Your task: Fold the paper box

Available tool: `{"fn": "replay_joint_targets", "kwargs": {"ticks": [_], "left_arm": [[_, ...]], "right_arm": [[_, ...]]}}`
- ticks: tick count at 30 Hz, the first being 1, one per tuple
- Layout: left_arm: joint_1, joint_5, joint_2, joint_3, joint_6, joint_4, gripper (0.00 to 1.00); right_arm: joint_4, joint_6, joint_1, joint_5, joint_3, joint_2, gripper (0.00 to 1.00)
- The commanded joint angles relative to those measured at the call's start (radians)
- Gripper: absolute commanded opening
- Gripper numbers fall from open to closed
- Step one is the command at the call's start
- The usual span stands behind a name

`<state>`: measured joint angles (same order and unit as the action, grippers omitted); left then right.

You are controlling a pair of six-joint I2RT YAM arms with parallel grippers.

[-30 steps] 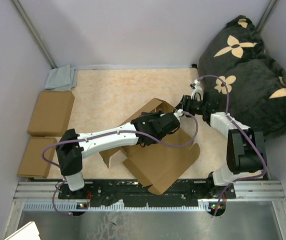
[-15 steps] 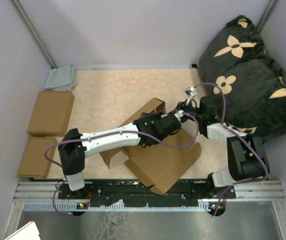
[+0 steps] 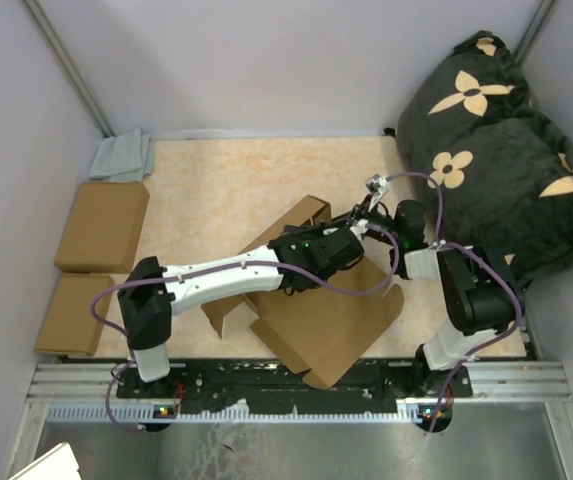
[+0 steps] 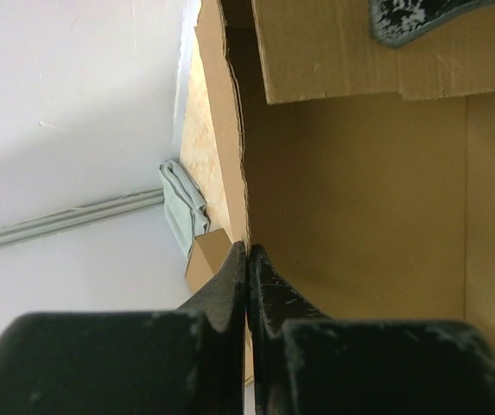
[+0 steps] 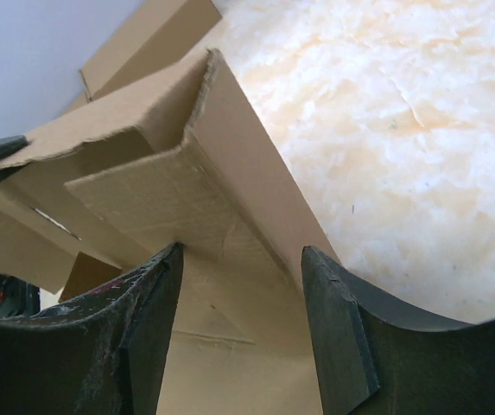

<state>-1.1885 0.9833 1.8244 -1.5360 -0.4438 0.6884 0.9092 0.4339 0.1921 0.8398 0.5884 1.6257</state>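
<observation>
1. Cardboard of the paper box (image 4: 359,190) was clamped in the left gripper (image 4: 247,256). Its jaws were clenched on the thin top edge of an upright wall, and that edge ran straight out from between the tips.
2. On one side of those closed jaws lay the brown inner face of the box. On the other side, past the wall and beyond the tips, showed a folded grey cloth (image 4: 182,203) and a corner of one of the smaller brown boxes (image 4: 202,259).
3. Farther ahead of the left jaws, a dark, scuffed finger (image 4: 420,19) of the other arm showed over a folded-in flap.
4. The right gripper (image 5: 240,290) had its jaws spread, straddling a raised corner of the box where a wall met a folded flap. The cardboard ran down into the gap between them; whether the jaws pressed on it I could not tell.
5. Beyond the right jaws' tips and off to one side lay the bare marbled table (image 5: 420,112).
6. Seen from above, both pairs of jaws met close together at the raised far wall of the box. The rest of the sheet spread flat behind them, toward the arm bases.
7. Well apart from either pair of jaws, the smaller brown boxes lay at the table's left edge. A black cushion (image 3: 496,130) with tan flowers sat behind the right arm.
</observation>
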Motion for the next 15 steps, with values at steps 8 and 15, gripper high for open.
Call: {"fn": "replay_joint_targets", "kwargs": {"ticks": [8, 15], "left_arm": [[-0.011, -0.076, 0.042, -0.032, 0.024, 0.013, 0.03], [-0.012, -0.077, 0.040, -0.042, 0.035, 0.020, 0.03]], "right_arm": [[0.110, -0.040, 0.043, 0.008, 0.049, 0.066, 0.56], [0.075, -0.055, 0.048, -0.035, 0.057, 0.072, 0.27]]}}
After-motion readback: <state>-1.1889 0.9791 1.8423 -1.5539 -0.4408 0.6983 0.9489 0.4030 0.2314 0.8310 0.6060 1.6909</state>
